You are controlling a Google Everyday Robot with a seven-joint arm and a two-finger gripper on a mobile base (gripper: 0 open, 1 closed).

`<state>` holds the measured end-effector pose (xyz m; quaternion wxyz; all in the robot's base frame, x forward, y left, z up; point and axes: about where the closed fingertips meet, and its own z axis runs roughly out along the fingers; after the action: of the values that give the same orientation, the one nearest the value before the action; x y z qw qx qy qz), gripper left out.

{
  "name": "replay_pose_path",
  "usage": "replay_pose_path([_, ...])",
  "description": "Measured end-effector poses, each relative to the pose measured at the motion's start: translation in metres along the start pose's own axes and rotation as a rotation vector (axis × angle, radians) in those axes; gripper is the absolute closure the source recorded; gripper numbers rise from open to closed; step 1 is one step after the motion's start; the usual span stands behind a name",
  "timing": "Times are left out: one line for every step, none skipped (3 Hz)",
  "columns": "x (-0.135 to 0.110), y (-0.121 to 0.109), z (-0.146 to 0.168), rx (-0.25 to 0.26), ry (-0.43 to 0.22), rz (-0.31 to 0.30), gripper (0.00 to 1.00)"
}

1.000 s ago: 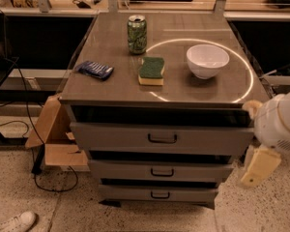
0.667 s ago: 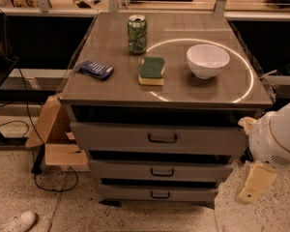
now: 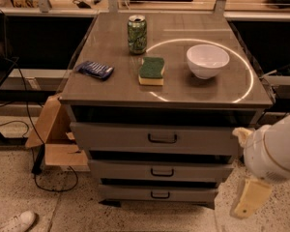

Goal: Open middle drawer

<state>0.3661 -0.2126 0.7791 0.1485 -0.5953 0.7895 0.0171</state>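
The middle drawer (image 3: 160, 171) is a wide shallow grey front with a small dark loop handle (image 3: 162, 172) at its centre. It sits shut between the taller top drawer (image 3: 154, 138) and the narrower bottom drawer (image 3: 157, 194). My gripper (image 3: 249, 193), cream-coloured under a white rounded wrist (image 3: 276, 151), hangs to the right of the cabinet at about the height of the middle and bottom drawers. It is apart from the handle and holds nothing that I can see.
On the cabinet top (image 3: 116, 88) stand a green can (image 3: 137, 34), a green sponge (image 3: 152, 70), a white bowl (image 3: 208, 60) and a blue packet (image 3: 94, 69). A cardboard box (image 3: 53, 139) and cables lie left of the cabinet. A shoe (image 3: 14, 222) is at bottom left.
My gripper and wrist have dropped lower and a little to the left, from beside the top drawer to beside the lower drawers. The drawers have not moved.
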Motion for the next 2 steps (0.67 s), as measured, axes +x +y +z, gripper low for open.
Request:
replay_pose_path([-0.0160, 0.0683, 0.0437, -0.055, -0.047, -0.050, 0.00])
replay_pose_path([-0.0157, 0.0709, 0.0510, -0.066, -0.053, -0.042, 0.00])
